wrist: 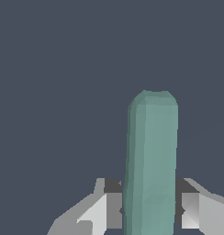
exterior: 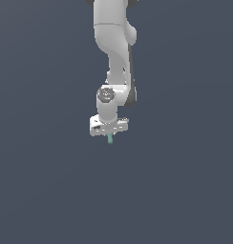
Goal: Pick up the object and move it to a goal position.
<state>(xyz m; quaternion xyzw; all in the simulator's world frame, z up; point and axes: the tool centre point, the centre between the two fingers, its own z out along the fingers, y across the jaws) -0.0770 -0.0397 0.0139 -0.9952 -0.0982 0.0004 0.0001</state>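
The white arm [exterior: 113,43] comes down from above and ends in the tool [exterior: 109,135], which points straight down. Its two fingers [wrist: 107,209] are drawn in close and clamped on the peg [wrist: 150,165], one on each side, with no gap showing between pad and peg in the wrist view. The peg is a thin teal-green stick with a rounded free end, much narrower than the tool's white body. It runs along the line of the fingers and sticks out well past their tips. From the exterior view only a short stub of the peg [exterior: 110,139] shows, hanging just below the tool's underside, in line with the wrist.

All around the tool there is only flat dark grey-blue. I can make out no edge, wall or other thing beside, below or beyond the peg in either view. Whether the peg's tip touches any surface beneath it I cannot tell, since the backdrop gives no shadow or line to judge by.
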